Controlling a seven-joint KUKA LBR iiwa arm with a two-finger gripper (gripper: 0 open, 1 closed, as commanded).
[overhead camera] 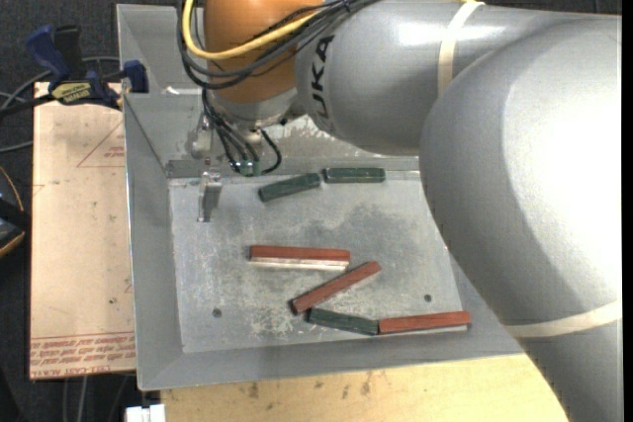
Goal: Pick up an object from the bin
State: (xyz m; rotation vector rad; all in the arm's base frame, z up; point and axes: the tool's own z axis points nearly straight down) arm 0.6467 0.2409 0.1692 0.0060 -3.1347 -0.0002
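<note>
My gripper (208, 205) hangs low over the bin's far left corner, under the orange wrist cover, above bare floor. The nearest thing is a dark green bar (290, 187), lying slightly tilted just to its right and apart from it. A second dark green bar (354, 175) lies end to end with the first, further right along the back wall. A red-brown bar with a pale side (299, 257) lies flat in the middle of the bin, nearer the front than the gripper.
Toward the front lie a slanted red-brown bar (334, 288), another dark green bar (341, 321) and a red-brown bar (423, 321) end to end. The big grey arm covers the bin's right side. The left wall stands close beside the gripper.
</note>
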